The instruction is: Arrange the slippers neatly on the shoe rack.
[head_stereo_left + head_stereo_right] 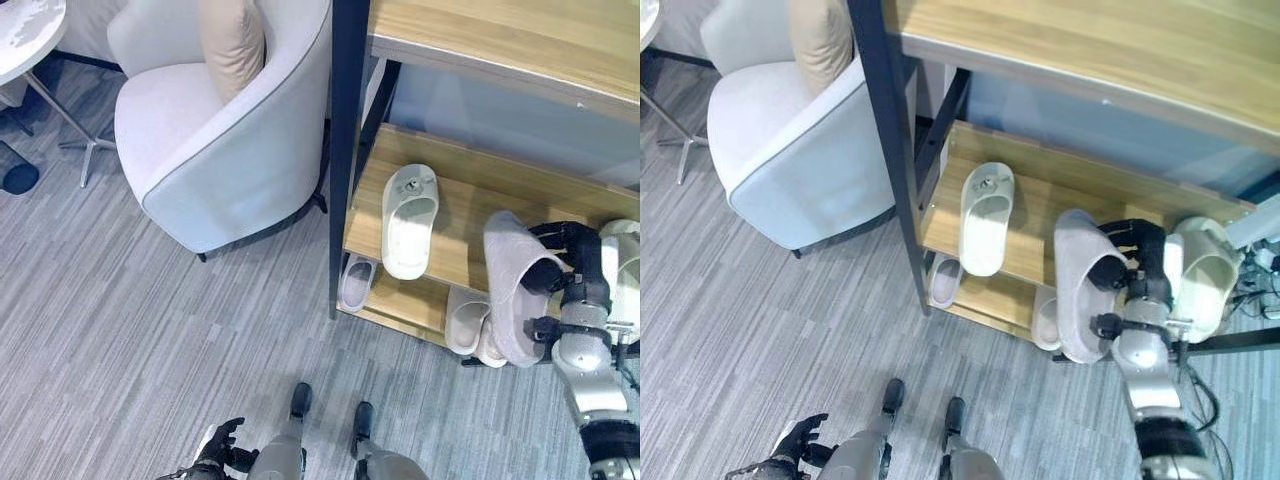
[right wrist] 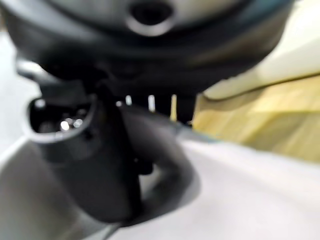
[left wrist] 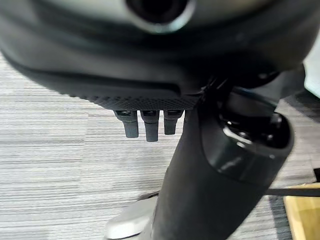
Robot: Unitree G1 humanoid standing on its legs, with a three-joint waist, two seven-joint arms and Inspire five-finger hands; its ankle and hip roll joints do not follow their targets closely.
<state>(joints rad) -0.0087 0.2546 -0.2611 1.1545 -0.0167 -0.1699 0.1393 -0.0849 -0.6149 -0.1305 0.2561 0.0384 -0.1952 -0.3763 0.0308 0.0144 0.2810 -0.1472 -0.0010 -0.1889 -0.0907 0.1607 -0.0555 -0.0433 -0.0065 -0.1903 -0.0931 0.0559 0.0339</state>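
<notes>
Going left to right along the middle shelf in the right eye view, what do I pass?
White slipper lying flat → grey slipper held by the right hand → cream slipper.

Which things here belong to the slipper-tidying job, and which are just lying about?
Job: grey slipper in the right hand; white slippers on the middle shelf; slippers on the bottom shelf; shoe rack.
Lying about: armchair, cushion, side table.

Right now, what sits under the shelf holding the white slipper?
Under that shelf, the bottom shelf holds one pale slipper at its left and more farther right, partly hidden behind the grey slipper in the right hand.
</notes>
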